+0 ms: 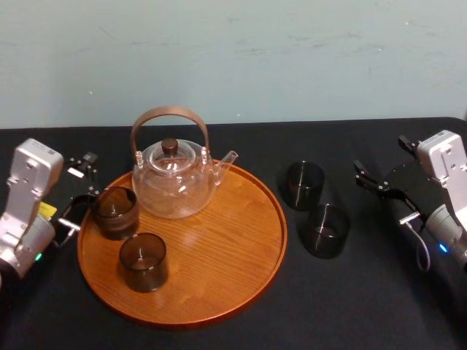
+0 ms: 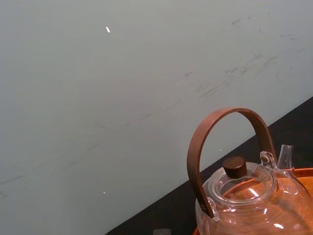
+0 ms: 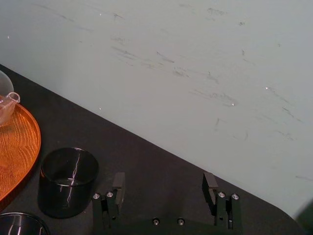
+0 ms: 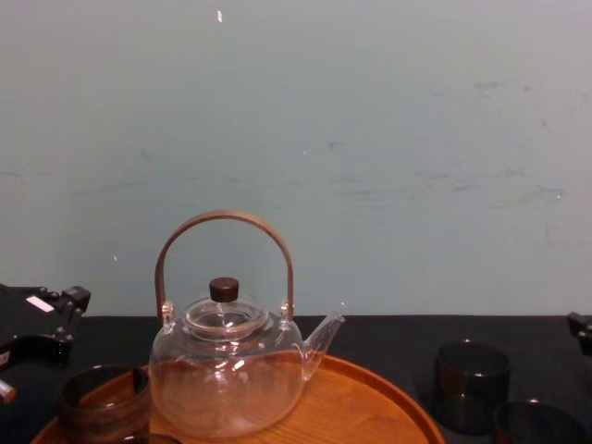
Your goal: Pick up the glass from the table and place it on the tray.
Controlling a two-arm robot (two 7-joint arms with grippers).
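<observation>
Head view: tray [image 1: 241, 281] sits left of centre on the black table [image 1: 233, 328]. On it are the teapot [image 1: 174, 184], the rear tray glass [image 1: 114, 211] and the front tray glass [image 1: 144, 261].

Two glasses are on the table right of the tray: rear table glass [image 1: 304, 184] and front table glass [image 1: 326, 230], just beside each other, both upright.

Left gripper [image 1: 80, 191] is at the tray's left edge, just beside the rear tray glass. Its jaws are spread and it grips nothing.

Right gripper [image 1: 383, 191] is right of the table glasses, near but not touching them. Right wrist view shows its jaws wide apart and empty, with the rear table glass [image 3: 68, 181] off to one side.
</observation>
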